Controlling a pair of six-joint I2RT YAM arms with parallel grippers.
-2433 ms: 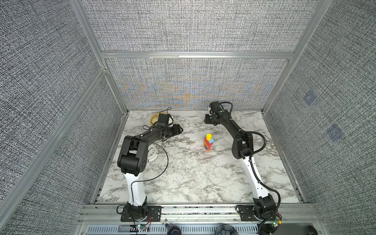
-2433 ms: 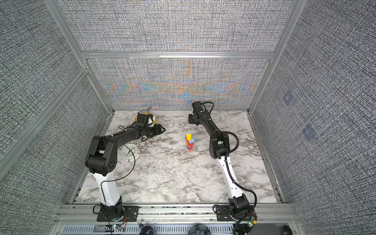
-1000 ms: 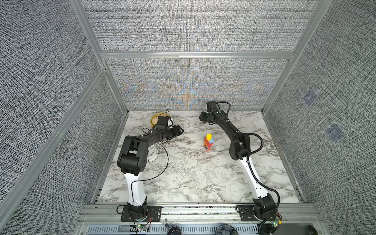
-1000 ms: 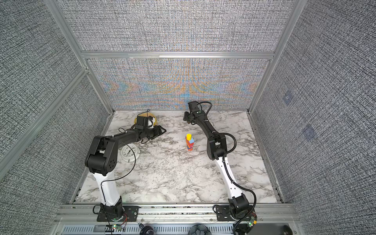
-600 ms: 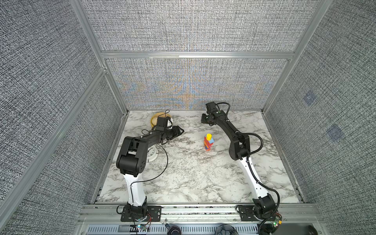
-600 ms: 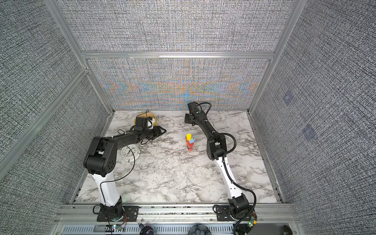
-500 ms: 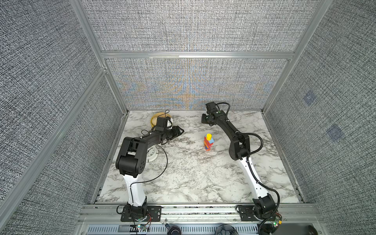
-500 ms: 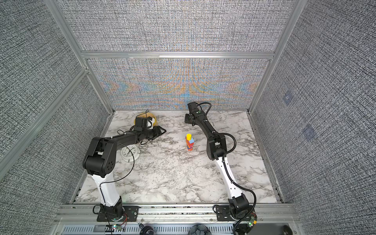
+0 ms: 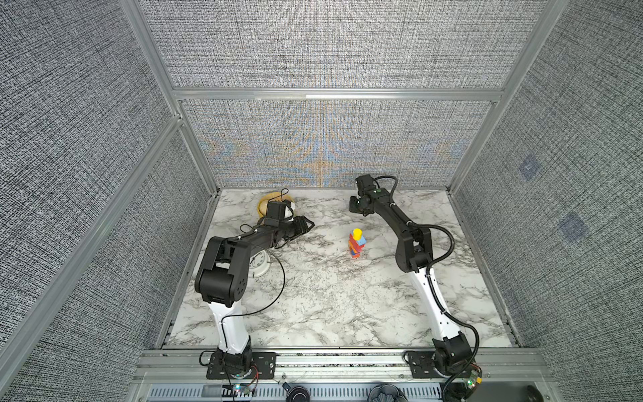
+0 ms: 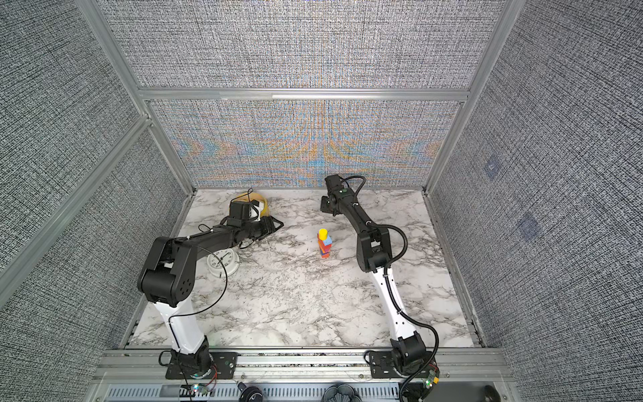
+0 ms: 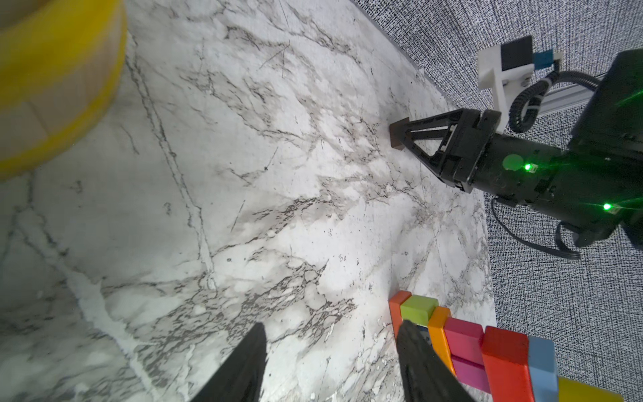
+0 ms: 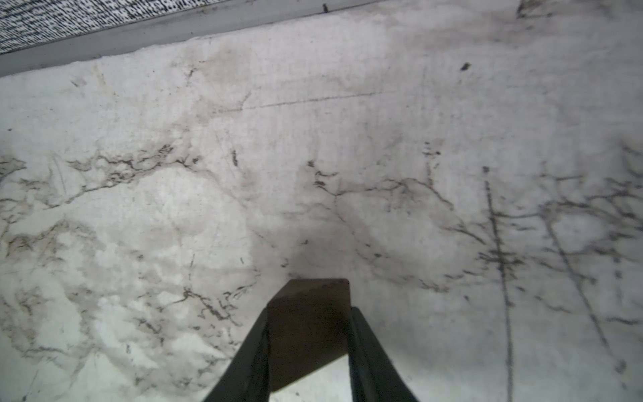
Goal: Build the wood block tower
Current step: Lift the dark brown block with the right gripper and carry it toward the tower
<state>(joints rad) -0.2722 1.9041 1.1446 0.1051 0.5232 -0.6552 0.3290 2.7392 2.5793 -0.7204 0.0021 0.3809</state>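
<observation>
While the right gripper sits clamped on the one loose dark brown block, low near the back edge of the table and well apart from the single tower mid-table, the step looks like pickup for the top. Next probably needs a lift, carry and gentle centring on the yellow cylinder; left gripper, jaws apart and empty, hovers near the tower base. Count: two grippers, one basket, one clock.

- I see a white round clock lying face up on my marble tabletop.
- A yellow round basket sits beyond the clock, nearer the back.
- Grey woven wall panels stand around the clock on three sides.
</observation>
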